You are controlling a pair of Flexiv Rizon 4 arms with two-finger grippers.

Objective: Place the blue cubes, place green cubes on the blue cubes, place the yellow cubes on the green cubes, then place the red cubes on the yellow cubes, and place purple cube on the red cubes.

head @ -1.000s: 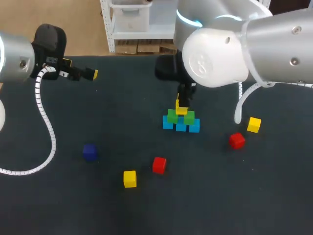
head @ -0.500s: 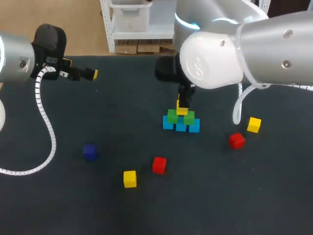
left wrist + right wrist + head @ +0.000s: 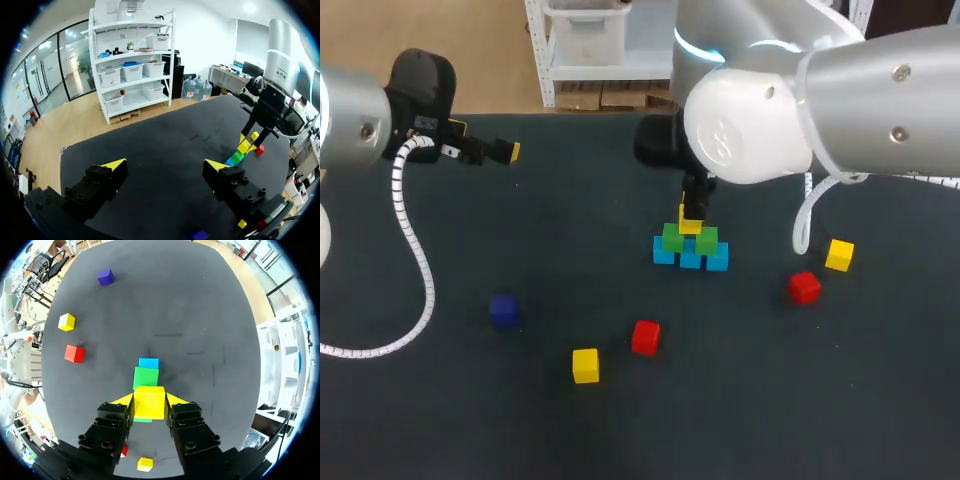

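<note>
Three blue cubes (image 3: 690, 260) lie in a row mid-table with two green cubes (image 3: 672, 237) on them. My right gripper (image 3: 692, 212) is shut on a yellow cube (image 3: 691, 226), which sits at the top of the green pair. In the right wrist view the yellow cube (image 3: 149, 402) fills the gap between the fingers of the right gripper (image 3: 149, 399), above a green cube (image 3: 146, 378) and a blue cube (image 3: 148, 363). My left gripper (image 3: 510, 152) hangs open and empty over the far left of the table; in its own view the stack is off to the right (image 3: 239, 154).
Loose cubes lie around the stack: a purple cube (image 3: 502, 310) at front left, a red cube (image 3: 645, 337) and a yellow cube (image 3: 585, 365) in front, and a red cube (image 3: 804, 287) and a yellow cube (image 3: 839, 254) to the right.
The right arm's upper body has drifted slightly left. The held yellow cube, the stack and the left arm look the same.
</note>
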